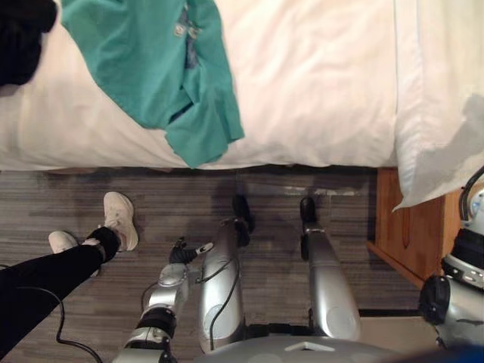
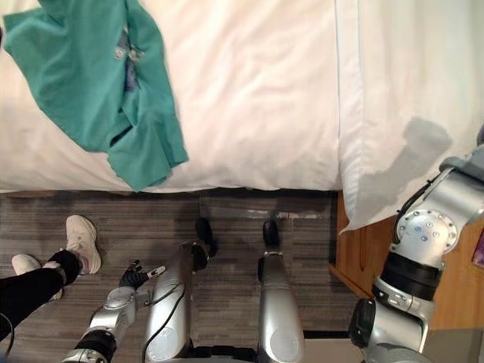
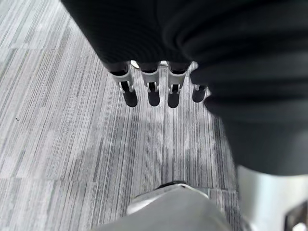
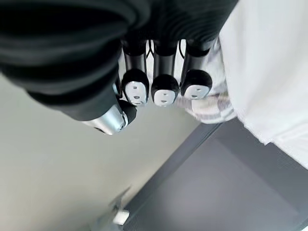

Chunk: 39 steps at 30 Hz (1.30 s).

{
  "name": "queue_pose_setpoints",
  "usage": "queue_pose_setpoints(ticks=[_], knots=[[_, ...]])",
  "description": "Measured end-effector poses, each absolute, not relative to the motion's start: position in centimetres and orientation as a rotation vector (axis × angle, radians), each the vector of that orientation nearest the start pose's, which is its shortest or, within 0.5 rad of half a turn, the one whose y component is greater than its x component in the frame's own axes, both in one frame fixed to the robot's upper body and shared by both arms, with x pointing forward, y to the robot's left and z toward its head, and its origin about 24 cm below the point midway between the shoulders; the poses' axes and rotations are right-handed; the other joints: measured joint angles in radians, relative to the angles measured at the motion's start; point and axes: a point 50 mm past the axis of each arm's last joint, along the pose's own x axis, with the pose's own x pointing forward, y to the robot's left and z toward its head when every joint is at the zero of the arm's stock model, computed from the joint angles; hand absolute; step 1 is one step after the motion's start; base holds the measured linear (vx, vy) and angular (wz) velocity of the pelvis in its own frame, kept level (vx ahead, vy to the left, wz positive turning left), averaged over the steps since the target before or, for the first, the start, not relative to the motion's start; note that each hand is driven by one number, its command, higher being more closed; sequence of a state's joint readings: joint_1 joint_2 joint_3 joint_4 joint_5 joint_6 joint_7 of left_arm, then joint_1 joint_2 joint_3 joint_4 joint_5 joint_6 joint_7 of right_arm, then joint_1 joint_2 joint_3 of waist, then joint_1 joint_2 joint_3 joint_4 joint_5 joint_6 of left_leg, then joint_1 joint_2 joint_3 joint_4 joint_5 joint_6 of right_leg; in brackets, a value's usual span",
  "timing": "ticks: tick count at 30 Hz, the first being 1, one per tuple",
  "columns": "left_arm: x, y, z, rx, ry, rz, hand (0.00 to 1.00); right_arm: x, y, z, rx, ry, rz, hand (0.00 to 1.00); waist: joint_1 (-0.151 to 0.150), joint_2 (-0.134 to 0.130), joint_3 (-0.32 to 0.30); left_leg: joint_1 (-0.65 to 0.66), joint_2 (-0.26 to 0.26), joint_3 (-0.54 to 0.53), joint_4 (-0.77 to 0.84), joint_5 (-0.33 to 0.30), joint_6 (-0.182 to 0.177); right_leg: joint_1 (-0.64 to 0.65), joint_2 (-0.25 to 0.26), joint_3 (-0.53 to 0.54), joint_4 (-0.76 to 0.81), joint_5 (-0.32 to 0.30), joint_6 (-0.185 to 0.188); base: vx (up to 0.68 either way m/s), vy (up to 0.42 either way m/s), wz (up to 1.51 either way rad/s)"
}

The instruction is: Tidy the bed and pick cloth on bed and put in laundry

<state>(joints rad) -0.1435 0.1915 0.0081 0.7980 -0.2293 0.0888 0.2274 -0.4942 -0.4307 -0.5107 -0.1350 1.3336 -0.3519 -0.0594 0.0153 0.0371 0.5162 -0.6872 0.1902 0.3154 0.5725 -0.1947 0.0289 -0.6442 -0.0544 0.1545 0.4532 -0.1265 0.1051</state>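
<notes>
Although the green shirt (image 1: 147,68) is cut off at the top, I see it on the bed (image 1: 318,83), long axis slanting toward the near edge. The left hand (image 3: 153,89) hangs slack and empty; I cannot tell the right hand's (image 4: 164,91) hold.

The floor (image 3: 57,144) is grey carpet with fine stripes. A bed (image 1: 318,83) with white sheets runs along its far edge. A wooden bedside cabinet (image 1: 412,227) stands just beside the bed's right end, partly covered by hanging white bedding (image 2: 401,91).
</notes>
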Motion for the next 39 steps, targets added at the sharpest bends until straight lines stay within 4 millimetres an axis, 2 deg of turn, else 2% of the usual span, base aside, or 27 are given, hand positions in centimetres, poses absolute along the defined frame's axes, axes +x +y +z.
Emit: queue_pose_setpoints(ticks=[2,4,6,9,14,16,18,20,21,22,24,26,27,28,31,35,39], knots=[[22.5,21.8,-8.9,0.033,0.707,0.342,0.0,24.7,-31.5,26.0,1.0,-1.15,-0.096,1.0,-0.001,0.017,0.009,-0.042,0.0,0.001,0.015,0.003,0.004,-0.056,-0.001,0.003,0.038,-0.007,0.0,-0.07,-0.029,0.03],[22.5,21.1,-8.7,-0.052,0.675,0.351,0.0,25.4,-30.7,25.5,0.997,-1.121,-0.04,1.0,0.003,0.051,0.019,-0.121,-0.005,0.005,0.041,0.014,0.015,-0.161,-0.007,0.005,0.118,-0.03,0.0,-0.06,-0.054,0.13],[22.4,21.5,-8.7,-0.068,0.672,0.387,0.0,26.0,-30.3,25.7,0.982,-1.117,0.004,1.0,0.002,0.054,0.021,-0.169,-0.006,0.001,0.066,0.015,0.014,-0.224,-0.01,0.003,0.174,-0.05,-0.002,-0.03,-0.056,0.18],[22.5,22.4,-8.8,-0.076,0.688,0.456,0.0,26.0,-29.9,27.1,0.959,-1.187,0.083,1.0,-0.003,0.048,0.026,-0.26,0.006,-0.026,0.136,0.013,0.012,-0.31,0.0,-0.011,0.251,-0.07,-0.003,-0.03,-0.059,0.2],[24.3,22.9,-7.4,-0.136,0.628,0.512,0.0,26.1,-29.5,28.9,1.005,-1.283,0.229,1.0,-0.003,0.025,0.037,-0.401,0.024,-0.064,0.29,-0.03,0.008,-0.451,-0.001,-0.031,0.44,-0.138,-0.014,-0.08,-0.048,0.18],[24.5,23.1,-7.2,-0.154,0.621,0.537,0.0,26.1,-29.5,28.8,1.015,-1.308,0.273,1.0,-0.005,0.019,0.041,-0.436,0.031,-0.065,0.307,-0.033,0.011,-0.487,0.0,-0.033,0.459,-0.146,-0.017,-0.12,-0.049,0.09],[24.5,23.5,-7.2,-0.188,0.622,0.574,0.0,26.3,-29.2,27.3,1.043,-1.312,0.297,1.0,-0.011,0.008,0.045,-0.447,0.043,-0.048,0.301,-0.028,0.004,-0.502,-0.001,-0.034,0.454,-0.136,-0.021,-0.06,-0.023,0.05],[24.4,23.5,-7.2,-0.19,0.622,0.581,0.0,26.6,-28.9,24.6,1.081,-1.274,0.276,1.0,-0.01,0.006,0.044,-0.444,0.047,-0.047,0.3,-0.027,0.003,-0.496,0.0,-0.037,0.45,-0.132,-0.021,-0.01,-0.003,-0.03],[24.4,23.7,-7.3,-0.194,0.623,0.59,0.0,27.0,-28.5,21.3,1.132,-1.197,0.225,1.0,-0.01,0.004,0.044,-0.438,0.052,-0.046,0.296,-0.024,0.002,-0.487,0.002,-0.041,0.433,-0.118,-0.022,0.0,-0.002,-0.09],[24.3,23.7,-7.3,-0.195,0.624,0.592,0.0,27.3,-28.2,19.8,1.157,-1.153,0.198,1.0,-0.011,0.003,0.045,-0.434,0.052,-0.044,0.291,-0.022,0.002,-0.483,0.002,-0.041,0.425,-0.112,-0.023,0.01,0.006,-0.14],[24.0,23.9,-7.4,-0.201,0.627,0.611,0.0,27.6,-26.4,12.3,1.283,-0.91,0.044,1.0,-0.013,0.002,0.045,-0.397,0.058,-0.025,0.282,-0.017,0.003,-0.452,0.003,-0.031,0.411,-0.105,-0.027,0.04,0.01,-0.17],[23.7,24.1,-7.6,-0.207,0.627,0.626,0.0,27.2,-25.0,8.2,1.337,-0.775,-0.026,1.0,-0.018,0.003,0.045,-0.367,0.063,-0.018,0.283,-0.022,0.008,-0.421,0.009,-0.025,0.399,-0.102,-0.021,0.07,0.008,-0.25],[23.5,24.4,-7.6,-0.211,0.617,0.641,0.0,26.3,-24.0,5.7,1.353,-0.691,-0.062,0.0,-0.021,0.003,0.045,-0.336,0.072,-0.012,0.284,-0.031,0.009,-0.389,0.015,-0.02,0.388,-0.1,-0.017,0.08,0.006,-0.34],[23.3,24.6,-7.6,-0.217,0.604,0.653,0.0,25.3,-23.4,3.8,1.34,-0.633,-0.08,0.0,-0.025,0.003,0.044,-0.3,0.075,-0.002,0.283,-0.038,0.014,-0.356,0.017,-0.015,0.378,-0.1,-0.016,0.07,0.003,-0.28],[23.6,24.1,-7.4,-0.257,0.567,0.635,0.0,23.8,-23.2,1.0,1.276,-0.536,-0.094,0.0,-0.042,0.003,0.042,-0.208,0.081,0.014,0.271,-0.06,0.01,-0.26,0.02,-0.004,0.341,-0.104,-0.02,0.05,0.007,-0.23],[24.2,21.9,-7.3,-0.318,0.534,0.56,0.0,23.0,-22.0,-0.8,1.191,-0.405,-0.057,0.0,-0.055,-0.008,0.034,-0.077,0.09,0.047,0.221,-0.072,0.014,-0.128,0.024,0.006,0.245,-0.075,-0.024,0.05,0.029,-0.31],[23.6,20.6,-8.1,-0.347,0.554,0.512,0.0,21.2,-20.4,-4.0,1.073,-0.169,-0.07,0.0,-0.056,-0.044,-0.006,0.069,0.086,0.093,0.14,-0.07,0.006,0.011,0.018,0.021,0.13,-0.04,-0.018,0.1,0.035,-0.27]])
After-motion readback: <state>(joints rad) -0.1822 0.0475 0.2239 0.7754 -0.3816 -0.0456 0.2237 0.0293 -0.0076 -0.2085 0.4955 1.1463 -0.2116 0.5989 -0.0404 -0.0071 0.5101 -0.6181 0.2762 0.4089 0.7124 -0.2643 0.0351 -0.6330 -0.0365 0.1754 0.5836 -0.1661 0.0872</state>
